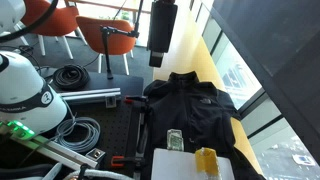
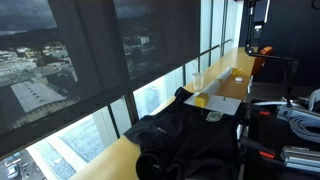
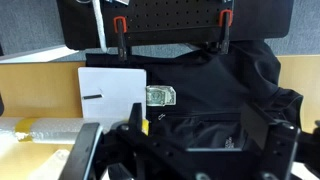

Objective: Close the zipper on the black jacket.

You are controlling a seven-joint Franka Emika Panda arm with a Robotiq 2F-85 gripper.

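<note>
The black jacket (image 1: 195, 110) lies spread flat on the yellow table top, and it shows in both exterior views (image 2: 185, 140). In the wrist view it fills the middle and right (image 3: 235, 80). The zipper (image 3: 205, 113) is a thin dark line across the jacket front, with a small pale pull at its end beside the green note. My gripper (image 3: 175, 140) hangs high above the jacket with its fingers wide apart and nothing between them. In an exterior view it is the dark shape at the top (image 1: 160, 50).
A white sheet (image 3: 112, 95) and a small green note (image 3: 160, 95) lie beside the jacket's hem, near a yellow object (image 1: 205, 160). A black pegboard carries red clamps (image 3: 118, 25). There are coiled cables (image 1: 70, 75), orange chairs (image 1: 105, 35) and windows along the table edge.
</note>
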